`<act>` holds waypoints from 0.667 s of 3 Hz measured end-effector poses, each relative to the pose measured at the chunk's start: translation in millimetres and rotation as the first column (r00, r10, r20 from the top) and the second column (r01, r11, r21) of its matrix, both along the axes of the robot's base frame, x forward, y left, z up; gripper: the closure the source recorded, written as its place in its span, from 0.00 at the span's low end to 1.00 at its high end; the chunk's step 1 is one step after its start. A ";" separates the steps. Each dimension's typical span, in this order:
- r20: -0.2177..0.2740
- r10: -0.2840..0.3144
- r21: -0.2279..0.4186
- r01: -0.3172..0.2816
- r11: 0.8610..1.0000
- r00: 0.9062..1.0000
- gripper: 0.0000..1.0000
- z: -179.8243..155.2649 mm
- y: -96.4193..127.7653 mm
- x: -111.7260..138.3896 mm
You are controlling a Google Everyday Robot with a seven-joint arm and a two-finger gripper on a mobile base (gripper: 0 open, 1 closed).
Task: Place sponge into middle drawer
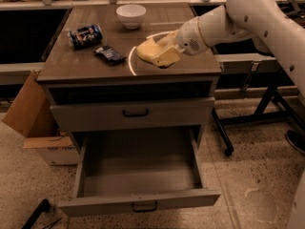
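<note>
Arm reaches in from the right, sloping down and leftward over the surface (162, 20), its white wrist ending in the tool (166, 50). The tool is clamped on the sponge (150, 50), held tilted just above the top's front right part. Below, the middle drawer (138, 175) stands open, well apart from the sponge.

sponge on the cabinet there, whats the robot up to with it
The robot's gripper has its fingers closed on the pale yellow sponge, holding it near the front edge of the cabinet top. The middle drawer below stands pulled open, and the sponge is not yet in it. A white bowl, a blue can and a dark packet sit on top.
</note>
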State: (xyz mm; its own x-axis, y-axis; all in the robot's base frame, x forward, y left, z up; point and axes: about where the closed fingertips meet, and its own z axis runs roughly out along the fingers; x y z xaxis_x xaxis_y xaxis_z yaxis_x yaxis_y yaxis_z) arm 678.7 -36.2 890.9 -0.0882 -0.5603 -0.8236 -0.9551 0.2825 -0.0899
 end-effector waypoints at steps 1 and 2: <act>0.026 0.077 -0.055 -0.075 0.996 0.997 1.00 -24.3 5.5 -35.0; 0.016 0.115 -0.068 -0.114 0.991 0.993 1.00 -60.8 10.4 -68.9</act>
State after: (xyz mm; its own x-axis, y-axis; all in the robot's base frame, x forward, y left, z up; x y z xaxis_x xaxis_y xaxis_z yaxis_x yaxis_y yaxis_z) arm 609.7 -25.7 830.1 -0.0041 -0.6195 -0.7850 -0.9785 0.1642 -0.1245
